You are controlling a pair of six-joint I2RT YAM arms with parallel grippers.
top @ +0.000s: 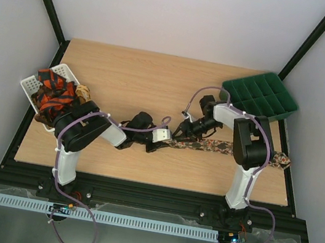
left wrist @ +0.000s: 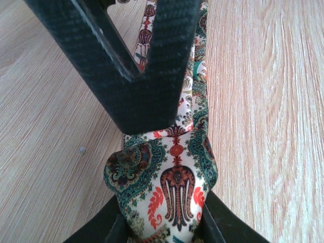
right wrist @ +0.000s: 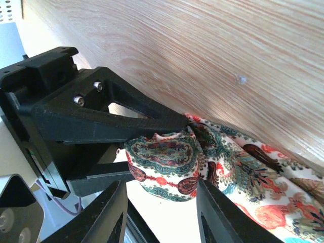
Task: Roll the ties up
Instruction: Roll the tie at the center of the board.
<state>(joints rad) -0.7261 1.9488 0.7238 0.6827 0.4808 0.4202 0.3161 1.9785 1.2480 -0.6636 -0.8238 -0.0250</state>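
**Roll barely begun: first fold of floral tie held at tabletop ctr**

Left jaws: closed on the folded-over end of the floral tie (left wrist: 174, 187). The gap is narrow and packed w/ cloth, which bulges out btwn them in the left wrist view. Right jaws: part-way apart, one either side of the same fold in the right wrist view. Can't tell if they press on it or just bracket it. Both sets meet nose to nose over the fold, approx mid-tabletop in the top view.

Outward: the rest of the tie lies flat on the tabletop (top: 132, 79). It runs straight from the fold toward 3 o'clock, under the right arm (top: 249, 145), w/ its far end near the 3 o'clock edge. Nearly the whole length is unrolled.

Further out: a white basket (top: 32, 82) at 9 o'clock holds a heap of red-orange & black ties (top: 51, 93), and the left arm (top: 86, 130) reaches past it. A green tray (top: 289, 108) sits at 1 o'clock.

Step, as I read it: first tie, first turn, so very early in the job.

Next move prob. needs:
- one pair to keep the core pinched while the other regrips and tips it over toward 3 o'clock
- edges kept square so the roll doesn't cone
- never both pairs letting go together, since the fabric looks slick and the core could spring open
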